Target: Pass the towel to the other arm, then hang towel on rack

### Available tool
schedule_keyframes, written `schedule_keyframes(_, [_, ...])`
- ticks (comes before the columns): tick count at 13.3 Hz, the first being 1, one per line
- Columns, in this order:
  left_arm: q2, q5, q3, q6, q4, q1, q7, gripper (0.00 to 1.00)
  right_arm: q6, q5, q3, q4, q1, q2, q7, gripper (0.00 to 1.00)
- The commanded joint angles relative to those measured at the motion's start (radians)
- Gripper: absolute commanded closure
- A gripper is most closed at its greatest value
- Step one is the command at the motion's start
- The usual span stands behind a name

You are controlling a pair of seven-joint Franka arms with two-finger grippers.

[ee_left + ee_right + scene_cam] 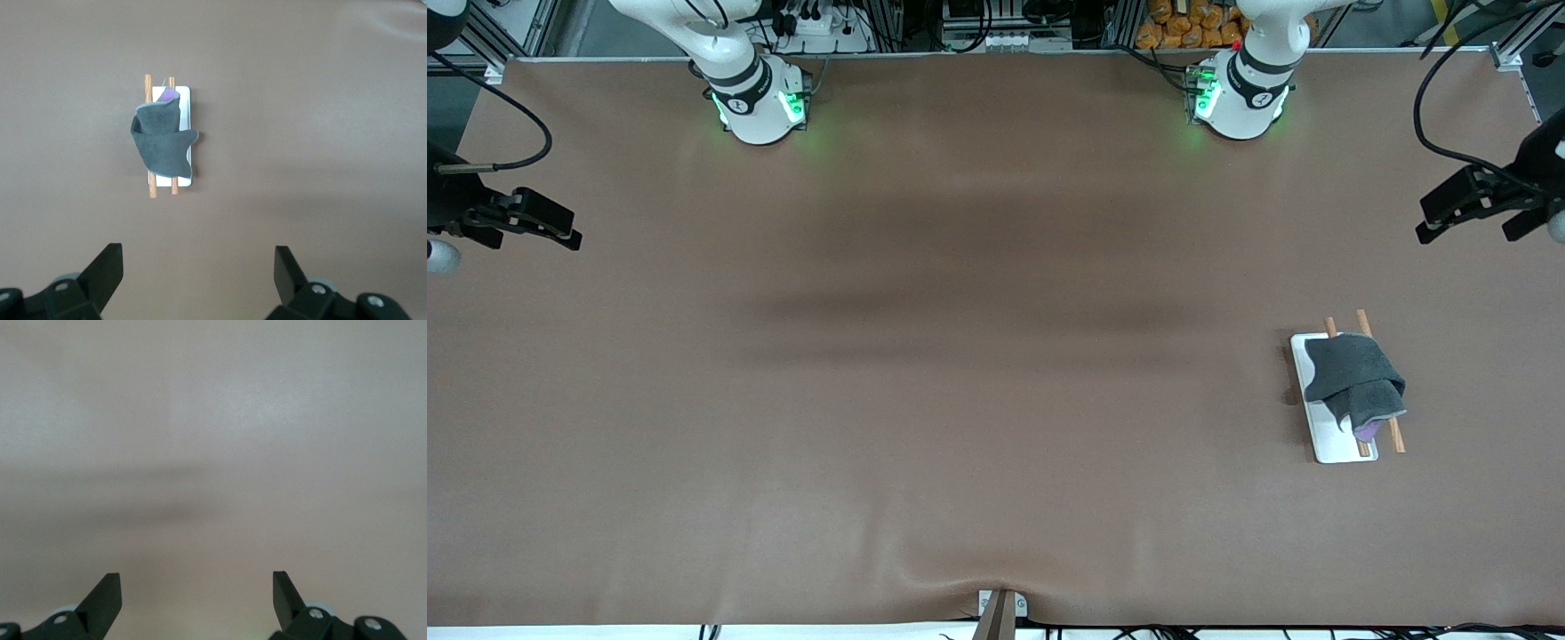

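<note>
Towel [1353, 385] hangs draped over the rack's [1343, 449] two wooden rods, well apart from both tools. Left gripper [1480, 216] hovers over bare table [960, 356] at its own arm's end, jaws spread wide and empty. Right gripper [538, 224] waits likewise at its own end, also spread and empty. Judging by this, the hand-over and hanging look finished; nothing seems left.

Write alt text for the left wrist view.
A dark grey towel, a purple corner showing, hangs over a small white rack with two wooden rods on a brown table. The left gripper hangs open above the table, holding nothing.
</note>
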Motion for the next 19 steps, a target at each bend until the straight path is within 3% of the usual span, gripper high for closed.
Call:
schedule_keyframes(1, [-0.022, 0.023, 0.059, -0.017, -0.026, -0.051, -0.007, 0.0, -0.021, 0.019, 0.007, 0.022, -0.017, 0.01, 0.003, 0.0])
schedule_keyframes(3, [-0.02, 0.023, 0.18, -0.022, -0.025, -0.166, -0.007, 0.0, -0.021, 0.02, 0.007, 0.022, -0.016, 0.01, 0.003, 0.0])
schedule_keyframes(4, [-0.02, 0.023, 0.19, -0.022, -0.028, -0.176, -0.007, 0.0, -0.021, 0.019, 0.007, 0.024, -0.017, 0.01, 0.003, 0.0])
schedule_keyframes(11, [-0.077, 0.015, 0.19, -0.031, -0.1, -0.203, -0.009, 0.0, -0.027, 0.054, 0.006, 0.022, -0.036, 0.01, 0.0, 0.0])
schedule_keyframes(19, [-0.066, 0.025, 0.201, -0.031, -0.054, -0.202, -0.006, 0.0, -0.028, 0.054, 0.006, 0.022, -0.036, 0.01, 0.002, 0.0])
